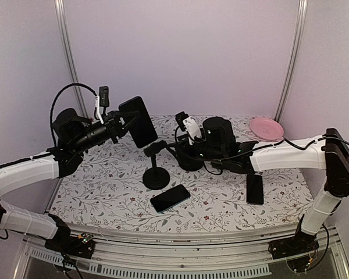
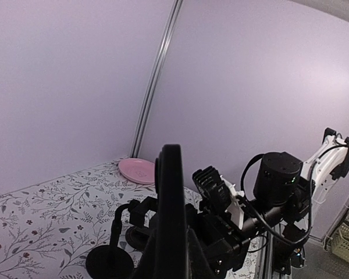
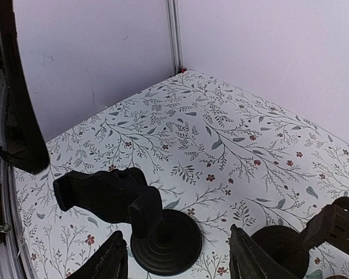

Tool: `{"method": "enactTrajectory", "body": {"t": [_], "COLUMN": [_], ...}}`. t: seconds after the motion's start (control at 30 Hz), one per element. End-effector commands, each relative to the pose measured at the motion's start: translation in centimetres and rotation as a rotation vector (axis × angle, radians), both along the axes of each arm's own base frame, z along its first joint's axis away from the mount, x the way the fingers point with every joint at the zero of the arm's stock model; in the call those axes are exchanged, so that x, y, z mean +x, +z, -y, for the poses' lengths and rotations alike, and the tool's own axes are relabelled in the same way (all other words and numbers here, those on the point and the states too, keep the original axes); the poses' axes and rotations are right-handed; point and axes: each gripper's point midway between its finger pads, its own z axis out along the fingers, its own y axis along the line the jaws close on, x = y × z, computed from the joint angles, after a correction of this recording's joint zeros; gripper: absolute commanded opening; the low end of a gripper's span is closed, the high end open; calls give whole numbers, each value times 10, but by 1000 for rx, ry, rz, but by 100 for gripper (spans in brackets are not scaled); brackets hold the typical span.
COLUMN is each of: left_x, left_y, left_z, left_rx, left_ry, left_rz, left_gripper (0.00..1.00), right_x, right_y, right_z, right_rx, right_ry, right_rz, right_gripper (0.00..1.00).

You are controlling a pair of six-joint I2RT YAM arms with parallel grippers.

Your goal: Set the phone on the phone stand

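Observation:
My left gripper (image 1: 121, 124) is shut on a black phone (image 1: 138, 121) and holds it upright in the air, up and left of the black phone stand (image 1: 156, 171). In the left wrist view the phone (image 2: 172, 197) shows edge-on between my fingers, with the stand (image 2: 109, 258) below left. My right gripper (image 1: 183, 154) is open, well above the table just right of the stand. In the right wrist view the stand's round base (image 3: 168, 241) and its cradle (image 3: 102, 195) lie between my fingertips (image 3: 113, 258); I cannot tell whether they touch it. The held phone (image 3: 17, 99) is at the left edge.
A second black stand (image 3: 279, 253) sits right beside the first, under my right gripper. Two more phones lie flat on the floral table: one at front centre (image 1: 170, 198), one at right (image 1: 255, 189). A pink plate (image 1: 266, 128) is at the back right.

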Motion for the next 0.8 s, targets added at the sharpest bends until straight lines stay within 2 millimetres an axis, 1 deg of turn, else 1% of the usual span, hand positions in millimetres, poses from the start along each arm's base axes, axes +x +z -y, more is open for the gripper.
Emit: {"method": "enactTrajectory", "body": {"t": [0.0, 0.1, 0.17, 0.23, 0.27, 0.33, 0.5, 0.53, 0.6, 0.63, 0.7, 0.77], "left_x": [-2, -3, -3, -3, -3, -4, -5, -5, -6, -7, -7, -8], "left_y": [24, 24, 22, 20, 19, 19, 19, 18, 18, 18, 15, 14], "left_z": [-17, -19, -18, -17, -17, -17, -19, -19, -18, -18, -16, -14], "left_rx": [-6, -7, -3, 0, 1, 0, 1, 1, -1, -1, 1, 3], "left_ry": [77, 79, 76, 69, 64, 62, 62, 60, 52, 48, 35, 20], "left_rz": [80, 77, 73, 68, 66, 69, 70, 69, 66, 65, 60, 61], "left_gripper": [0, 0, 0, 0, 0, 0, 0, 0, 0, 0, 0, 0], "right_x": [12, 12, 14, 14, 17, 18, 20, 20, 22, 22, 21, 17], "right_y": [-3, -6, -6, -8, 5, 8, 2, 0, -2, -2, -2, -1], "right_z": [-8, -9, -8, -8, -13, -17, -27, -28, -27, -26, -24, -23], "right_rx": [-68, -88, -91, -93, -71, -68, -84, -88, -98, -102, -99, -90], "right_ry": [1, 12, -1, -4, -7, -8, -12, -14, -27, -34, -39, -38], "right_rz": [53, 74, 77, 73, 88, 89, 82, 77, 72, 71, 57, 39], "right_gripper": [58, 57, 54, 52, 52, 51, 48, 46, 36, 35, 36, 45]}}
